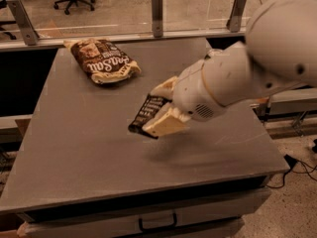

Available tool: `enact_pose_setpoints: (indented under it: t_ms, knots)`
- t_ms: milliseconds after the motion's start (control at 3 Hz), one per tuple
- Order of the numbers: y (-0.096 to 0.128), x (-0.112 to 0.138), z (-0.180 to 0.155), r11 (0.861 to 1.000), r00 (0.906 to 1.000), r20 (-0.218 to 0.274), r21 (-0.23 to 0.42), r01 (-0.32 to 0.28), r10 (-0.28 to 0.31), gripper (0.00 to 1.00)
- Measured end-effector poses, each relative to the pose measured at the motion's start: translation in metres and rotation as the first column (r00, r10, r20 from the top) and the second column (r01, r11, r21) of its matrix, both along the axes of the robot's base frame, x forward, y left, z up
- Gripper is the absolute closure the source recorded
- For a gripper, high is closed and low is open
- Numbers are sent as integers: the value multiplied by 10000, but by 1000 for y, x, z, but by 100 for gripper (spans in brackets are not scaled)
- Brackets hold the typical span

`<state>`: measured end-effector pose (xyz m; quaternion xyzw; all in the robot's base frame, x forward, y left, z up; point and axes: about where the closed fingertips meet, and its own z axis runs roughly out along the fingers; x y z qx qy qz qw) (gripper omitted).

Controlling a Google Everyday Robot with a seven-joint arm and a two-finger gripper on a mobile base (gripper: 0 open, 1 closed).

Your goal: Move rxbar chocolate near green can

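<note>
Camera view shows the gripper [153,110] clamped on the rxbar chocolate [141,117], well above the table [74,157], right of and nearer than the brown snack bag [103,61]; mid-carry, it must next find the unseen green can.

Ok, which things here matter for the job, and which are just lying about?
Job: rxbar chocolate, held in the gripper over the table; green can not in view.
Lying about: brown snack bag at the table's far left.
</note>
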<state>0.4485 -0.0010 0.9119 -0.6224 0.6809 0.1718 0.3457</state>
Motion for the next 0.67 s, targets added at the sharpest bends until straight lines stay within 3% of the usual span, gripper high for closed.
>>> enact_pose_setpoints:
  t_ms: [333,667]
  knots:
    - [-24,3,38,9987,9950,863,36,500,-501,100]
    - [-21,2,36,9990,9958,798,27,446,-447,100]
